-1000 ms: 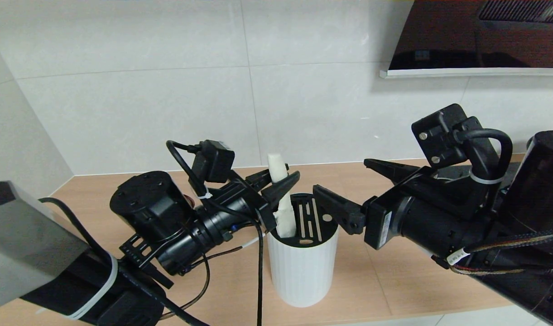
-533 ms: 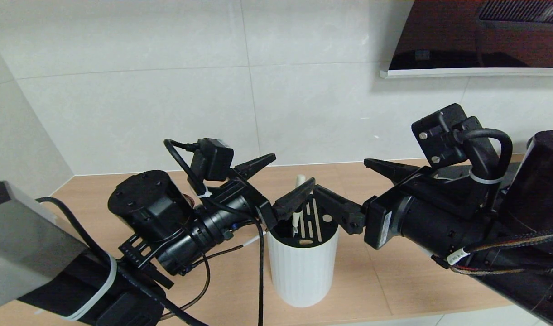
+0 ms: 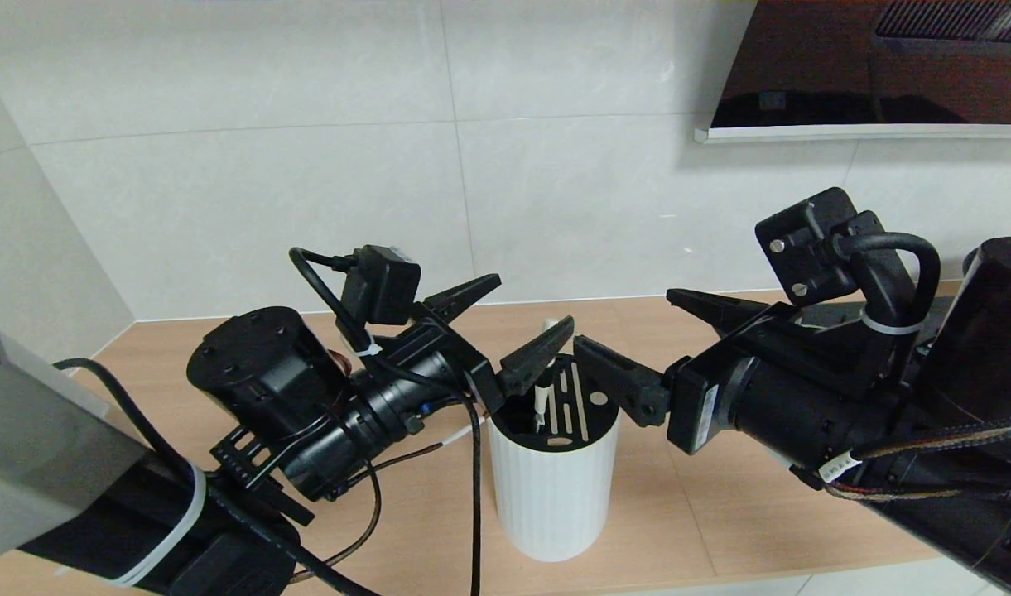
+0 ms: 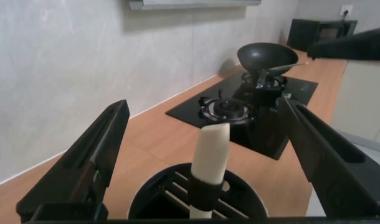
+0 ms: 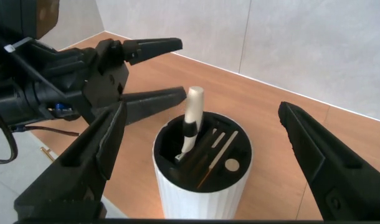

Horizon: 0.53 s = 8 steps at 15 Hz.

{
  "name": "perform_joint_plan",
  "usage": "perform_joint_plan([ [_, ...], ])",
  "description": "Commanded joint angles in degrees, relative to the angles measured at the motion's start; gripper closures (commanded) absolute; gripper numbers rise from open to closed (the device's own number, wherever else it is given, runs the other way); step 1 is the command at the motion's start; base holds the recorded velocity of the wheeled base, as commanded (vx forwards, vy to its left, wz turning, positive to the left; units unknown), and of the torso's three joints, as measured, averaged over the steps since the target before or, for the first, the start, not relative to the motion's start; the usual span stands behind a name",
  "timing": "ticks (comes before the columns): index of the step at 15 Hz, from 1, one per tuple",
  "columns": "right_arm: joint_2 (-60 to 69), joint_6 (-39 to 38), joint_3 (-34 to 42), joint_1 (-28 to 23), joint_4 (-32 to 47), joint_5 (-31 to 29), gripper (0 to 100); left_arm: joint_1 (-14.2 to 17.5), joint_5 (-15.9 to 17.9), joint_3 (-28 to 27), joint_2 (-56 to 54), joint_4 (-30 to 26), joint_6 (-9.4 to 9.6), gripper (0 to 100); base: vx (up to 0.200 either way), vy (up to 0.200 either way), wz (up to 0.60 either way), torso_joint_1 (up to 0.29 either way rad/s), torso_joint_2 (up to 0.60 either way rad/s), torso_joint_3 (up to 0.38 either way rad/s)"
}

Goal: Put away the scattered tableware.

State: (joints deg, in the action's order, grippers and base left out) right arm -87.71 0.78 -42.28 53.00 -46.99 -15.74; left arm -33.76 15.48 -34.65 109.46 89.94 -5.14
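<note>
Counter [image 3: 720, 513] of light wood meets the tiled wall [image 3: 306, 165] in a corner at far left. Its front edge runs close below the holder's base, and its surface extends on both sides of the holder.

Left gripper [image 3: 531, 302]: 2 fingers spread wide and gripping nothing. In the left wrist view they flank the handle without touching it. In the head view the nearer finger crosses in front of the handle's top.

Holder [image 3: 555, 488]: white ribbed cylinder with a black slotted top, upright, near the counter's front edge and well apart from the wall.

Handle [image 5: 192, 115]: cream, with 1 dark band. It stands in the holder's large opening, on the left gripper's side of the slots. Its long axis is near vertical with a slight lean and the free end up. The lower end is hidden inside the holder.

Right gripper [image 3: 625, 319]: 2 fingers spread wide and gripping nothing. The nearer tip lies just beside the holder's rim.

Stove [image 4: 252, 109], black and set into the counter farther right, carries 1 pan [image 4: 268, 57]. Hood [image 3: 869, 66] hangs on the wall at upper right.
</note>
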Motion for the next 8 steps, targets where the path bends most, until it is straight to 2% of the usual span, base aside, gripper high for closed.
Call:
perform_joint_plan([
  [1, 1.05, 0.45, 0.0, -2.38, -0.03, 0.01, 0, 0.01, -0.1, 0.19, -2.23, 0.06, -1.27, 0, 0.0, 0.0, 0.0, 0.0, 0.0, 0.0],
  [2, 2.37, 1.07, 0.09, -4.4, 0.06, 0.01, 0, 0.09, -0.1, 0.1, -3.64, 0.06, -1.62, 0, 0.0, 0.0, 0.0, 0.0, 0.0, 0.0],
  [4, 5.62, 2.12, 0.53, -10.91, 0.41, 0.01, 0, 1.94, -3.18, 0.37, -9.53, -0.21, -1.62, 0, 0.0, 0.0, 0.0, 0.0, 0.0, 0.0],
  [6, 8.87, 3.0, 1.85, -16.18, 0.32, 0.01, 0, 5.28, -3.7, 0.46, -15.15, -1.88, -1.62, 0, 0.0, 0.0, 0.0, 0.0, 0.0, 0.0],
  [8, 15.82, 3.26, 8.7, -19.08, 0.41, 0.09, 0, 9.23, -3.7, 4.41, -20.87, -2.75, -1.8, 0, 0.0, 0.0, 0.0, 0.0, 0.0, 0.0],
])
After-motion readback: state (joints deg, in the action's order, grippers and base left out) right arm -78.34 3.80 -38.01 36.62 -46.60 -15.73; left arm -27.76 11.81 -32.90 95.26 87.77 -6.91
